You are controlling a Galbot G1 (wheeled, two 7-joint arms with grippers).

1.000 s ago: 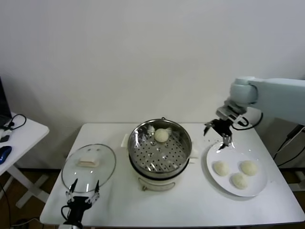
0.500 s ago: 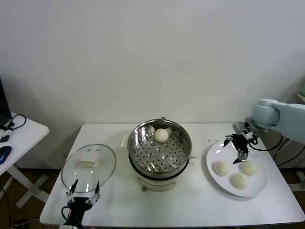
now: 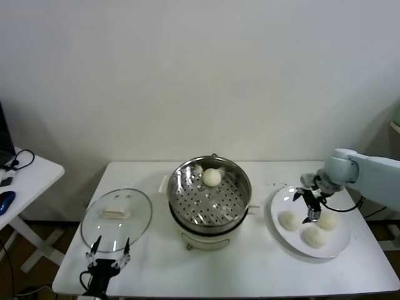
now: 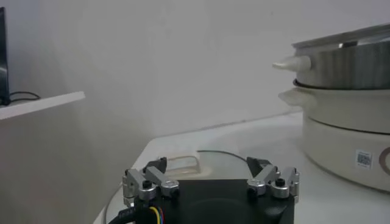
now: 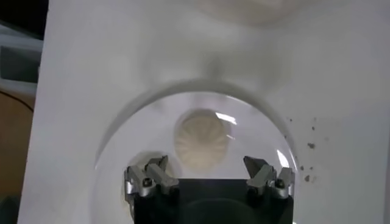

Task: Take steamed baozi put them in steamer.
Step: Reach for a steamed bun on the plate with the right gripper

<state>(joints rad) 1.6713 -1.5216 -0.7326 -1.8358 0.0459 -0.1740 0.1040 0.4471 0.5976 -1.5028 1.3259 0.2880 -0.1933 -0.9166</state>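
Observation:
The steel steamer [image 3: 210, 194] stands mid-table with one cream baozi [image 3: 212, 177] on its perforated tray; its side shows in the left wrist view [image 4: 347, 115]. Three baozi lie on the white plate [image 3: 287, 240]: one on the left [image 3: 289, 220], one in front [image 3: 314, 236], one on the right [image 3: 327, 220]. My right gripper [image 3: 305, 207] is open and empty, low over the plate above the buns. In the right wrist view its jaws [image 5: 206, 167] stand wide apart on either side of one pleated baozi [image 5: 201, 139]. My left gripper [image 3: 109, 251] is open and empty at the table's front left.
A round glass lid [image 3: 116, 219] with a white handle lies left of the steamer, just beyond my left gripper; it also shows in the left wrist view [image 4: 183, 165]. A side table [image 3: 25, 178] with cables stands at the far left. The table's right edge lies beyond the plate.
My right gripper moved from beside the steamer rightward and down over the plate, then settled lower above the buns. The left arm has not moved.

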